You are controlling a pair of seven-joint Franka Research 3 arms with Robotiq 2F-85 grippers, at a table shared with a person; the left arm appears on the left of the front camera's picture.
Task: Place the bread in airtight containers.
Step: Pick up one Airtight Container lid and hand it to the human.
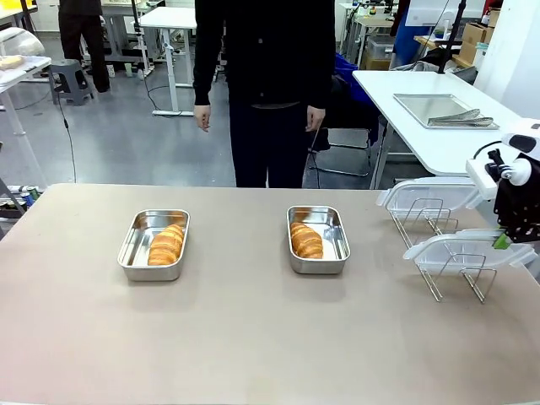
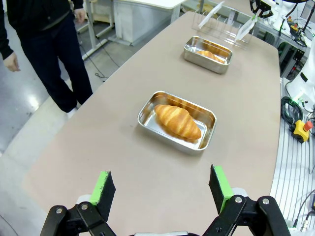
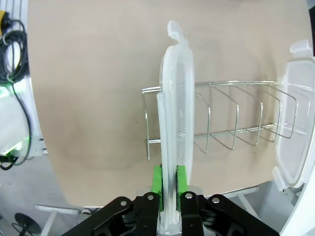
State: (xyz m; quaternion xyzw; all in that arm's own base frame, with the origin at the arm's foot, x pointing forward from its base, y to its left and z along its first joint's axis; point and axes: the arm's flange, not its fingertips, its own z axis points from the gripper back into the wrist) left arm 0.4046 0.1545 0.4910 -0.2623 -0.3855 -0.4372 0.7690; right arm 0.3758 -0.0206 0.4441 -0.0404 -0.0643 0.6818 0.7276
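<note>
Robotics lab, white work tables [image 1: 439,150], bare grey floor [image 1: 126,143], cardboard boxes [image 1: 477,38]

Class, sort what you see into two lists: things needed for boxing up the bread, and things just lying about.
Needed: left croissant, right croissant, left pan, right pan, near lid in the right gripper, far lid.
Lying about: tray and tongs on far table, wire rack.

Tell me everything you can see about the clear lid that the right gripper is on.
The clear lid is translucent plastic, rectangular with rounded corners and a snap tab at its far end. It is propped on edge near one end of the wire rack, on the right side of the table. The right gripper pinches its near edge.
</note>
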